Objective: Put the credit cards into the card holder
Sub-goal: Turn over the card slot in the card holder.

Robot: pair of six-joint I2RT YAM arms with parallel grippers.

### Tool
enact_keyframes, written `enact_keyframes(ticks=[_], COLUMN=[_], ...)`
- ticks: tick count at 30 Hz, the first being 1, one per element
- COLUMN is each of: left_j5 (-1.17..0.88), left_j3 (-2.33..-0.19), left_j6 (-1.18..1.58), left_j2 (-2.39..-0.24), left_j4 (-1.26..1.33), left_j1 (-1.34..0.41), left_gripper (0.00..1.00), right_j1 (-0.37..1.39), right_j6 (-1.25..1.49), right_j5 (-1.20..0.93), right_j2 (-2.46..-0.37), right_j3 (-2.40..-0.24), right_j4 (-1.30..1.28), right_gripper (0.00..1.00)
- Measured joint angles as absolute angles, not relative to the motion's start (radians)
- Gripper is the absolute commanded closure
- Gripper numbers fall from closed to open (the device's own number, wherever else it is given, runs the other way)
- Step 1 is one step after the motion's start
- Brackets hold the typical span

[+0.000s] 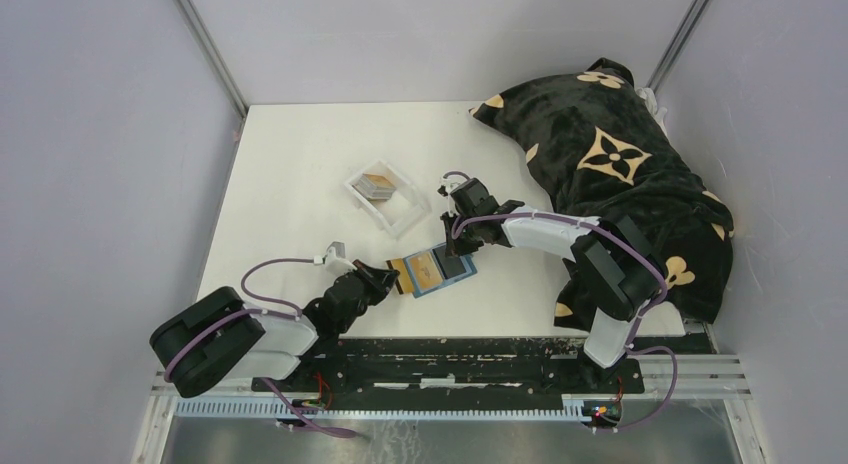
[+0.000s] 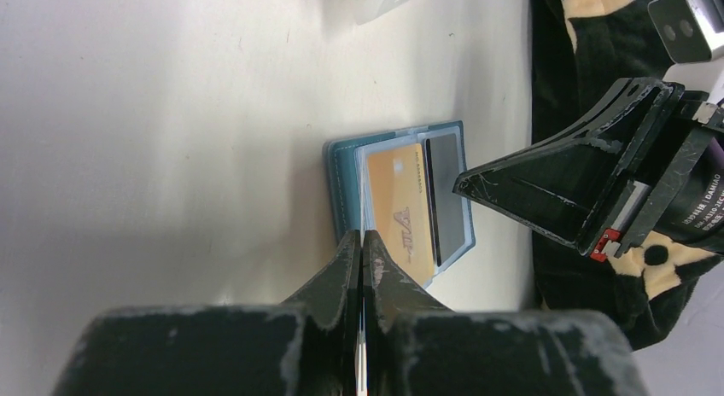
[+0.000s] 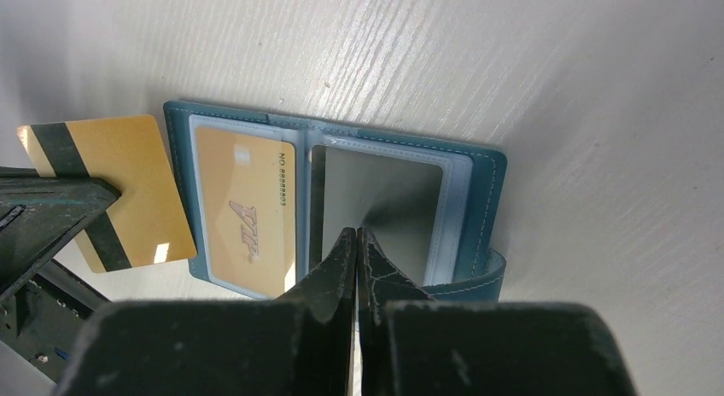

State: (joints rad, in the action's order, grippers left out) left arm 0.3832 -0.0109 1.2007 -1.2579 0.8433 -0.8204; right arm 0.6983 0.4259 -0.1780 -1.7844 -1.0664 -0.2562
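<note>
At the near middle of the table point(image 1: 290, 174) the wallet point(image 3: 488, 178) lies open like a book, flat, clear sleeves up. Its left sleeve has a gold card point(image 3: 248, 208) in it, and its right one a grey card point(image 3: 384, 187). The right claw point(image 3: 357, 235) is closed on nothing, its tip pressing on the right sleeve, which I judge pins the wallet. The left claw point(image 2: 360, 242) is closed on a striped card point(image 3: 128, 187), gold with dark bands, gripped at the end away from the wallet. The card's free edge meets the wallet's left border, just outside the left sleeve. More cards point(image 1: 377, 185) sit in the tray point(image 1: 363, 202), apart, beyond the wallet.

The step in hand looks like feeding the striped card in. Whether it is meant for the filled sleeve or another page, I cannot tell. The next move calls for a low, flat slide toward the spine. The leading edge should catch under a sleeve's lip rather than ride over the plastic, while the right claw holds the wallet against the push. The tray's cards are not yet done.
</note>
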Motion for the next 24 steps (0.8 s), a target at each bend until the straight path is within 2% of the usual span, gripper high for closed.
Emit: enact_keyframes(ticks=[12, 24], left_j5=[0.383, 0.382], left_j3=[-0.011, -0.01], left_j6=[1.217, 1.261], left_j2=[-1.249, -1.343], left_j4=[0.848, 0.926], left_j1=[-0.82, -0.827], left_gripper=[0.97, 0.97], right_j1=[0.698, 0.698], right_j6=[0.426, 0.426], right_j5=[-0.178, -0.178], right_j2=[-1.798, -1.798], right_j3=[-1.068, -1.068], right_j4=[-0.256, -0.256], right_gripper=[0.99, 0.99])
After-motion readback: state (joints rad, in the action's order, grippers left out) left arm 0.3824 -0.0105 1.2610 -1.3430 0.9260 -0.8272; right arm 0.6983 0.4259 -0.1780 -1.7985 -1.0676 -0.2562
